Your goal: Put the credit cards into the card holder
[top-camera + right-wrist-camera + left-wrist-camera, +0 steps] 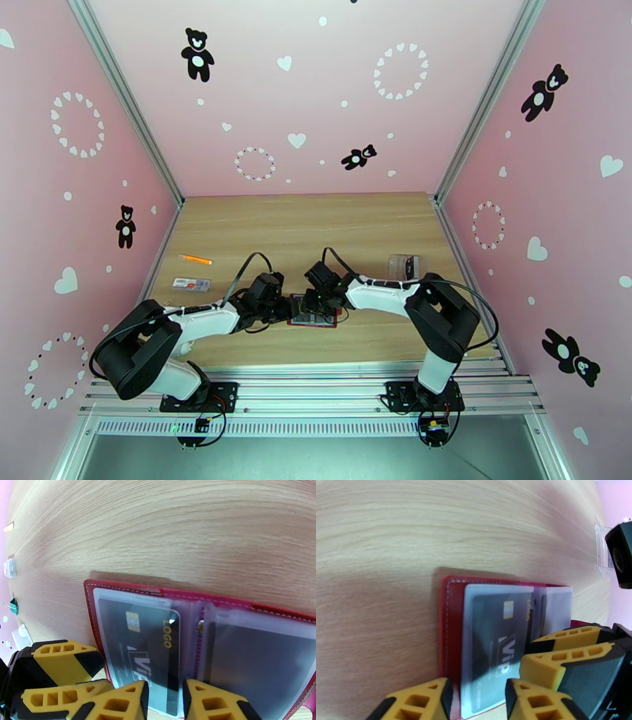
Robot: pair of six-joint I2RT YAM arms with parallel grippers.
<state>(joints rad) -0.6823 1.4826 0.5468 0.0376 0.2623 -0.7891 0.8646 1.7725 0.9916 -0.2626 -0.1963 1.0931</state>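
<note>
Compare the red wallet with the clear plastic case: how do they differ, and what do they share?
Colour: the wallet is dark red; the case is see-through. State: the wallet lies open, a dark card showing in its sleeve; the case's state is too small to tell. Place: the wallet sits mid-table near the front; the case farther back, to the right. Both are small, rectangular and rest on the table.

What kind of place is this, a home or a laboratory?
Probably a robot test booth, not a home: pink walls printed with bears and hearts enclose a wooden table, and aluminium rails at its near edge carry the left arm and right arm.
</note>
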